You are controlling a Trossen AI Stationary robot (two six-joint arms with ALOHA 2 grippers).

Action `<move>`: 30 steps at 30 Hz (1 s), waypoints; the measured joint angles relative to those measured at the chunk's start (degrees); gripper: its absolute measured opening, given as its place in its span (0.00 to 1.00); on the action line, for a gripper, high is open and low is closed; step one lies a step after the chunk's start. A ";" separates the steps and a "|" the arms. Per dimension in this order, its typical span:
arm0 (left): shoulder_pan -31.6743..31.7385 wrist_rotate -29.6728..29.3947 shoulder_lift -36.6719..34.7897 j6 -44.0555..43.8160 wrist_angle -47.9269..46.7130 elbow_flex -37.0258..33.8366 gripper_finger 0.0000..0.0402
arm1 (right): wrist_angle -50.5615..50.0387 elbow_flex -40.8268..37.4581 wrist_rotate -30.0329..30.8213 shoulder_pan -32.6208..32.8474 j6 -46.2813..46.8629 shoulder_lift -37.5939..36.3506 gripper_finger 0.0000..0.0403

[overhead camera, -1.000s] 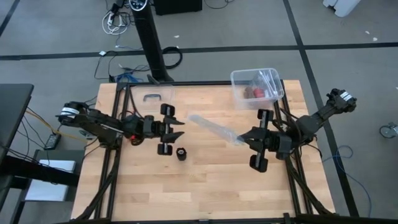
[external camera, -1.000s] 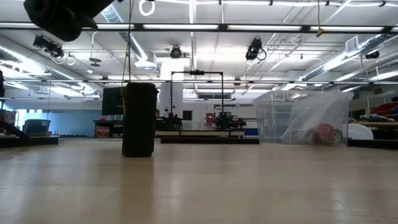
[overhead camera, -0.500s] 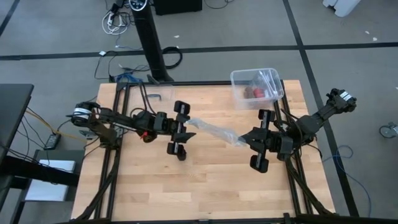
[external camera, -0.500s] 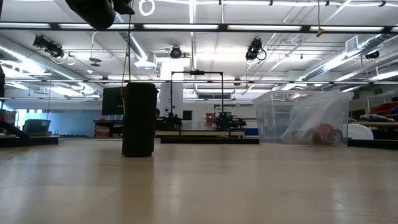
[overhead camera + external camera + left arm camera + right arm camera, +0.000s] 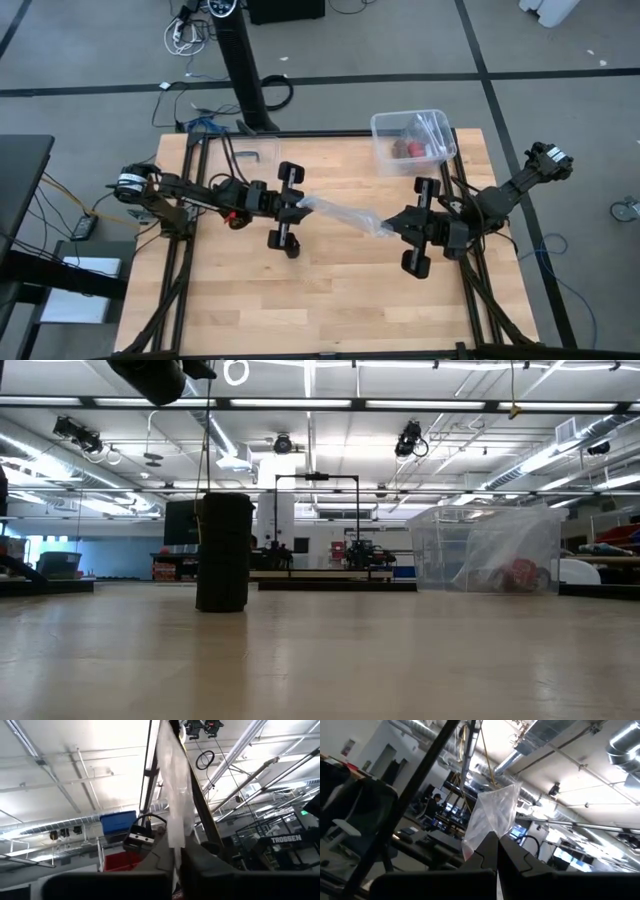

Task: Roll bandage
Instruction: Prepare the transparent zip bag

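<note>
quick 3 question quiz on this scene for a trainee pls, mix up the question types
1. True or false: only the left gripper grips the clear plastic wrapper.
2. In the low view, the black bandage is: A) rolled up and standing on end, B) spread out flat, C) hanging from a gripper.
3. Fill in: the clear plastic box sits at the table's far corner on the ___ arm's side.

Key
1. False: the right gripper is shut on the wrapper's other end, so it stretches between the two.
2. A
3. right
</note>
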 joint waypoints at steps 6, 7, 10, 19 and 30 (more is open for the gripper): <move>-0.01 1.61 -0.86 1.50 -0.09 -2.28 0.01 | -4.08 0.00 9.26 0.02 1.34 0.00 0.00; 0.05 1.24 -1.16 1.52 -0.48 -2.90 0.01 | -6.24 0.00 12.82 0.05 2.85 0.00 0.01; 0.87 0.42 -1.40 1.62 -3.08 -5.01 0.01 | -14.95 0.00 26.30 0.09 8.58 0.00 0.04; 2.27 -1.53 -1.36 2.62 -18.14 -8.04 0.00 | -45.94 -0.04 43.23 2.66 32.84 -0.38 0.21; 2.27 -3.46 -4.57 3.15 -24.16 -8.04 0.00 | -67.15 -0.04 22.29 2.15 56.74 -0.92 0.27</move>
